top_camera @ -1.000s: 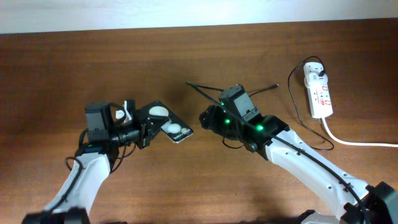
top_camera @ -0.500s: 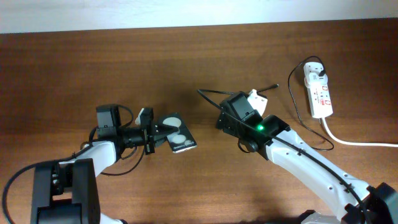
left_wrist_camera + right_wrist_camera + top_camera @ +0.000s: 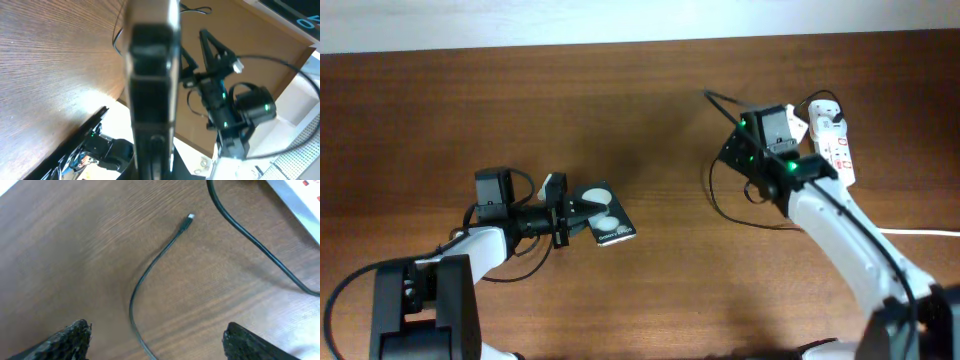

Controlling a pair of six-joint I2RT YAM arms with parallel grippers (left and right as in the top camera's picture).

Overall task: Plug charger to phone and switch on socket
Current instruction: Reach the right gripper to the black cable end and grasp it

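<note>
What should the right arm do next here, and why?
Probably lower the open right gripper onto the charger just behind its connector tip, then close. The tip lies loose on the table, ungripped, while the left gripper holds the phone off to the side, nothing plugged into it.

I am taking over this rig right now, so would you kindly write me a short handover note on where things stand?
Left gripper: shut on the small flat black phone, at the left of the table.
Right gripper: open and empty, above the thin black charger cable. The small connector tip lies loose on the wooden table.
White power strip socket: far right. The cable's white plug seems seated at its far end.
Done: phone grasped.
Left: pick up the connector tip, plug it into the phone, switch on the socket. Switch state unreadable.
</note>
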